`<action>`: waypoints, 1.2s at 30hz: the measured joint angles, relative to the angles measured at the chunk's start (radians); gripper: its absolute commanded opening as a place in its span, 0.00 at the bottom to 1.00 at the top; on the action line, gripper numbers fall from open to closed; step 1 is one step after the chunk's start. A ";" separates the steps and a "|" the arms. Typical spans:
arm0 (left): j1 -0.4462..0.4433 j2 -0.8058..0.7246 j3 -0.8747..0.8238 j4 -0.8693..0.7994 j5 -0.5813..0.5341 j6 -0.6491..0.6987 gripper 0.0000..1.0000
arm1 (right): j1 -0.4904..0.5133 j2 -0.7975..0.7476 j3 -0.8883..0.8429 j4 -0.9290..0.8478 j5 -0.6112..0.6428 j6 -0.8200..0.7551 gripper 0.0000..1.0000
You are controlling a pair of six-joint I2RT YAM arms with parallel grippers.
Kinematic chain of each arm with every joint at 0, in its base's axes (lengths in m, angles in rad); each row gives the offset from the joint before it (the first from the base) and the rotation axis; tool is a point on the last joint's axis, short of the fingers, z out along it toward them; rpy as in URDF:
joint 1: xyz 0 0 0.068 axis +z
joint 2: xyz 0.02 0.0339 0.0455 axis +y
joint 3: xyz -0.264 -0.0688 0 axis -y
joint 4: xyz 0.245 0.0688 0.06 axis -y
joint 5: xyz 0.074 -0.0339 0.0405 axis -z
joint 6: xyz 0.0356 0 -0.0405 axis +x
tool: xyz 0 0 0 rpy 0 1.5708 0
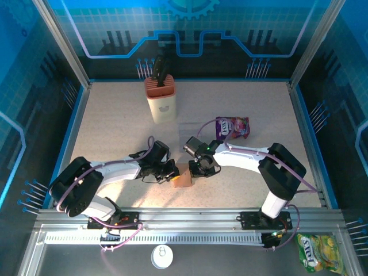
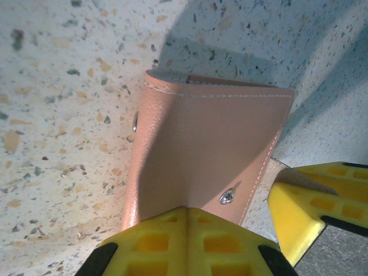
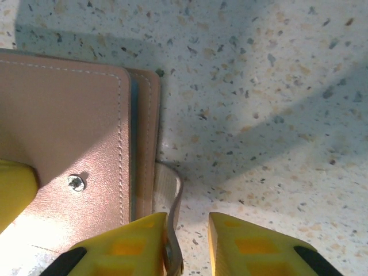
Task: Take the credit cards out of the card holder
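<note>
The card holder [image 1: 184, 177], a small brown leather wallet, lies folded on the speckled table between my two grippers. In the left wrist view it [image 2: 207, 149] shows its stitched cover and a metal snap. My left gripper [image 2: 188, 230] is shut, its yellow tips meeting on the cover's near edge [image 1: 172, 172]. My right gripper [image 3: 190, 241] is open by a narrow gap at the holder's side [image 1: 197, 170]. The holder's beige strap [image 3: 172, 195] curls up between its fingers, against the left one. The credit cards are hidden inside the folded holder [image 3: 63, 126].
A cream knife block [image 1: 161, 100] stands at the back centre. A purple snack packet [image 1: 232, 127] lies behind the right arm. A yellow packet [image 1: 318, 253] and a white lid [image 1: 161, 256] sit below the table's front rail.
</note>
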 measured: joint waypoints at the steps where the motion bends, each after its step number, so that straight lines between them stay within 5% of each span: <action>1: 0.000 0.005 0.004 -0.001 0.001 0.000 0.04 | -0.003 0.002 0.000 0.010 -0.007 0.000 0.22; 22: 0.008 -0.067 0.040 -0.064 -0.057 0.039 0.14 | -0.046 0.048 -0.013 0.074 -0.074 -0.023 0.06; 36: 0.114 -0.222 0.046 -0.068 -0.148 0.101 0.15 | -0.091 -0.111 -0.043 -0.005 -0.048 -0.076 0.06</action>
